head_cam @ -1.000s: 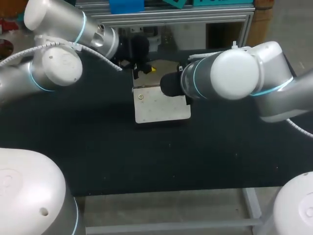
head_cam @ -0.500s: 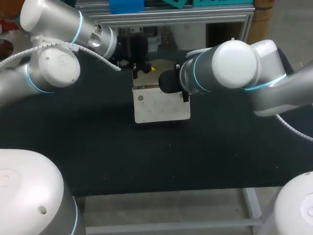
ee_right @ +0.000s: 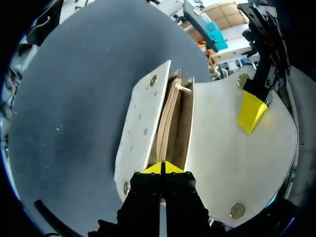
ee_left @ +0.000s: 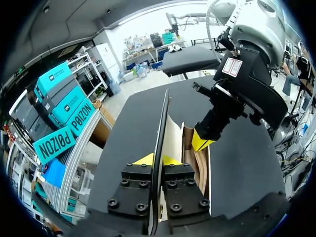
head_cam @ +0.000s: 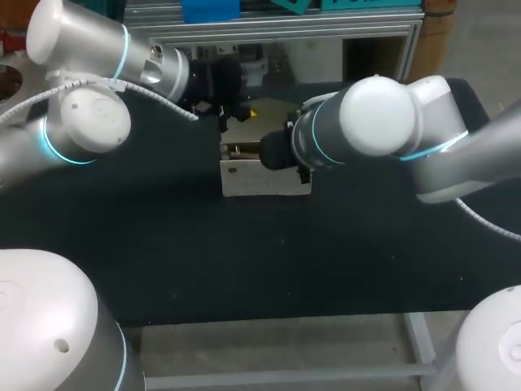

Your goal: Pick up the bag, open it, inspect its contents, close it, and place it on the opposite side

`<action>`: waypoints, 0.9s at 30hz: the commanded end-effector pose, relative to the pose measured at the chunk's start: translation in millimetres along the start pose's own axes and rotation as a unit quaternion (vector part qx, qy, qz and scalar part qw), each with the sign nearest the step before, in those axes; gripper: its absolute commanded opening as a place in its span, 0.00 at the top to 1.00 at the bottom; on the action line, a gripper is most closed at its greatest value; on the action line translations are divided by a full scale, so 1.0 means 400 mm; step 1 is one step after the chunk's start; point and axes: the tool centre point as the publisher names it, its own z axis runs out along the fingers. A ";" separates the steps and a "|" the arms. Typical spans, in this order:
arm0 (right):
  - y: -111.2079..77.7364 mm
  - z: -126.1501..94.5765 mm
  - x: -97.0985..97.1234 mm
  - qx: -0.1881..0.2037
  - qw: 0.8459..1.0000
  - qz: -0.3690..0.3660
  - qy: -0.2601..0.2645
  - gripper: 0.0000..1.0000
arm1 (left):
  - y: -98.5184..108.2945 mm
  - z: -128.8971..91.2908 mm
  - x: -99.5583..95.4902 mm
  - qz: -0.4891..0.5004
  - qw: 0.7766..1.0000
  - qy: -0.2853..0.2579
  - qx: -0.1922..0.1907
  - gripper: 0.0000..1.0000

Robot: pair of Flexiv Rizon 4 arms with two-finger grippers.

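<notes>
The bag (head_cam: 264, 181) stands open on the table (head_cam: 244, 269), at its middle toward the far edge. We see its tan inside and a zip pull (ee_right: 184, 89). Our left gripper (ee_left: 158, 160) is clamped on the edge of the opened flap (ee_right: 232, 148). Our right gripper (ee_right: 162, 168) pinches the bag's end wall, fingers nearly together.
</notes>
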 end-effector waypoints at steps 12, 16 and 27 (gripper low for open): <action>-0.016 0.023 -0.070 0.005 1.000 0.009 -0.012 1.00 | -0.007 -0.017 0.027 0.011 1.000 0.008 0.009 1.00; -0.013 0.042 -0.065 0.003 1.000 0.010 -0.001 1.00 | -0.007 -0.018 0.027 0.011 1.000 0.007 0.011 1.00; -0.008 0.048 -0.004 0.007 1.000 0.016 0.017 1.00 | -0.004 -0.020 0.013 -0.005 1.000 -0.003 0.012 1.00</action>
